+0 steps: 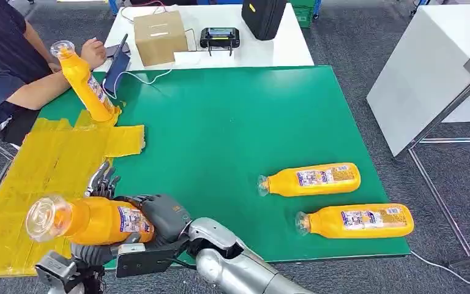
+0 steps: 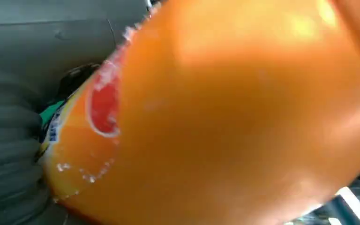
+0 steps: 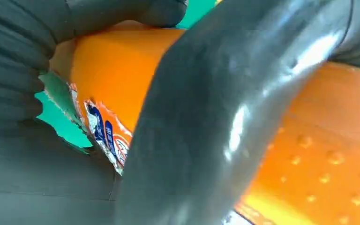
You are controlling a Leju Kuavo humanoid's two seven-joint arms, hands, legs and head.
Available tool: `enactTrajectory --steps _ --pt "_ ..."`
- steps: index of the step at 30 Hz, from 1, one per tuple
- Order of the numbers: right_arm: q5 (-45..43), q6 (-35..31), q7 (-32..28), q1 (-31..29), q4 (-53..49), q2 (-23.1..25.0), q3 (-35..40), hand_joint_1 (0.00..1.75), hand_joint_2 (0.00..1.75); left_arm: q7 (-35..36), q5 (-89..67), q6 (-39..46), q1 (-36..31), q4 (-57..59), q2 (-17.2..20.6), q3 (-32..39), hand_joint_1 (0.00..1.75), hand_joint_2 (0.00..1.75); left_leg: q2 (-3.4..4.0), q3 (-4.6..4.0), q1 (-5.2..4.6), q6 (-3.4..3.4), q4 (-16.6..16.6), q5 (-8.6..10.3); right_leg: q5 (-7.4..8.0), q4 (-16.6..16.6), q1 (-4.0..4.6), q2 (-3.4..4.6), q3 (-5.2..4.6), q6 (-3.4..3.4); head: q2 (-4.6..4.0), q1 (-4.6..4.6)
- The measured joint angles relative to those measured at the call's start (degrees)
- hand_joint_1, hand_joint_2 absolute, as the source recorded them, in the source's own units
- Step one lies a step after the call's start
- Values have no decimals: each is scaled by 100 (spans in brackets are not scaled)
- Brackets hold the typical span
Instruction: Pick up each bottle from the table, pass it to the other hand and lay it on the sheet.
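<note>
Head view: a smooth orange plastic bottle with a clear cap and printed label lies sideways above the crinkled yellow sheet. The right hand wraps its base end; the left hand has fingers behind and beneath it. Two matching bottles lie on the green mat. A person's hand rests near a fourth bottle tilted on the sheet's far edge.

Left wrist view: glossy orange bottle wall sits close against the ribbed grey hand cover.

Right wrist view: a thick grey thumb clamps across the dimpled bottle.
</note>
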Motion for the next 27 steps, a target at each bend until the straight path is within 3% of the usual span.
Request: enactTrajectory --steps 27 --pt "-4 79 -13 -176 171 -74 383 175 175 -179 221 -199 169 127 29 271 175 175 1 0 -1 0 1 0 1 0 -1 0 -3 1 0 -4"
